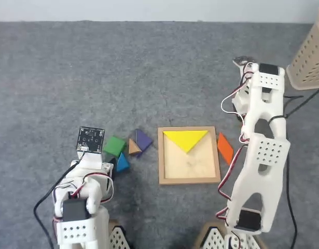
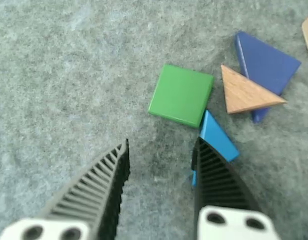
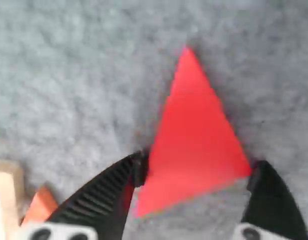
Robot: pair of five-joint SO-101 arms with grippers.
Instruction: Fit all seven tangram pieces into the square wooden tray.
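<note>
The square wooden tray point(image 1: 189, 180) lies mid-table with a yellow triangle point(image 1: 186, 139) in its far half. Left of it sit a green square point(image 2: 181, 95), a light blue triangle point(image 2: 218, 137), a wood-coloured triangle point(image 2: 246, 92) and a dark blue triangle point(image 2: 266, 62). My left gripper point(image 2: 161, 147) hangs open over bare carpet just short of the green square, one finger beside the light blue triangle. An orange parallelogram point(image 1: 225, 148) lies against the tray's right side. Far right, my right gripper point(image 3: 196, 172) is closing on a red triangle point(image 3: 194, 135), a finger beside each base corner.
Grey carpet covers the table. A beige perforated block point(image 1: 309, 54) stands at the far right edge. The right arm point(image 1: 260, 155) stretches along the tray's right side, with cables beside it. The tray's near half is bare wood.
</note>
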